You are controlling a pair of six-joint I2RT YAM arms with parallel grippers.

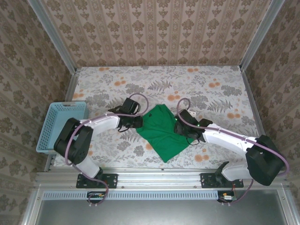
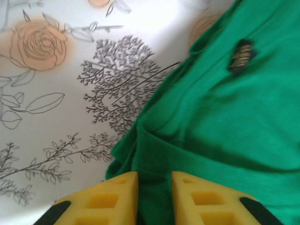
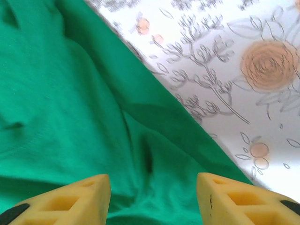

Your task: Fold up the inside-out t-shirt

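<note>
T-shirt (image 1: 161,131) lies rumpled. Left gripper (image 2: 154,180) narrow at its 9 o'clock edge, right gripper (image 3: 152,180) wide at 3 o'clock. Best to regrasp the edges evenly and pull flat.

The bright green t-shirt (image 1: 161,133) lies just below the middle of the top view, gathered into a rumpled, uneven diamond whose lower corner points toward the bottom of the frame. Its thin cloth shows soft creases and overlapping layers. A small dark label (image 2: 241,55) sits on it at the upper right of the left wrist view.
</note>
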